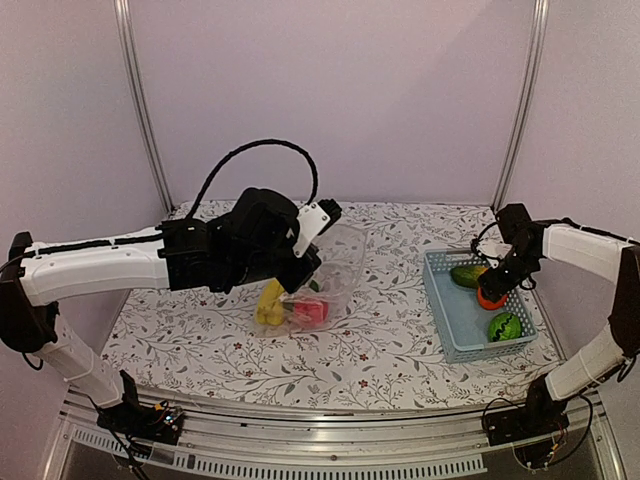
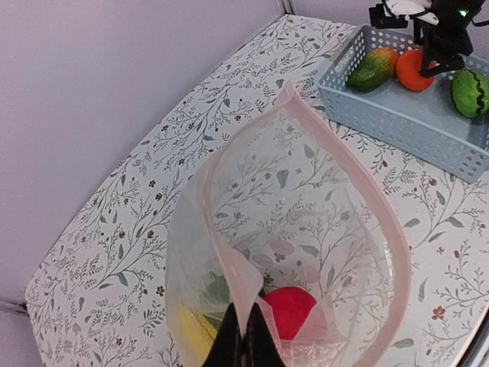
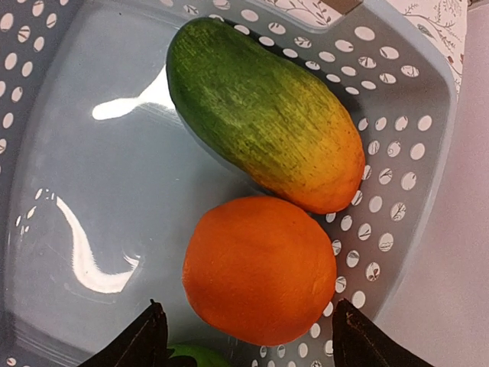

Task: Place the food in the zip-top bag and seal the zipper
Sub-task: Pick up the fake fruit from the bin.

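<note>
The zipper (image 2: 220, 256) of the zip-top bag (image 2: 321, 229) is pinched by the closed left gripper (image 2: 244, 345), while the orange (image 3: 260, 267) is straddled by the open right gripper (image 3: 246, 310).

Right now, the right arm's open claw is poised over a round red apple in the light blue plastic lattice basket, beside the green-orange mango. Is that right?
Not quite. The right wrist view shows a round orange, not a red apple, under the open right gripper. It does lie in the light blue plastic lattice basket beside the green-orange mango.
</note>
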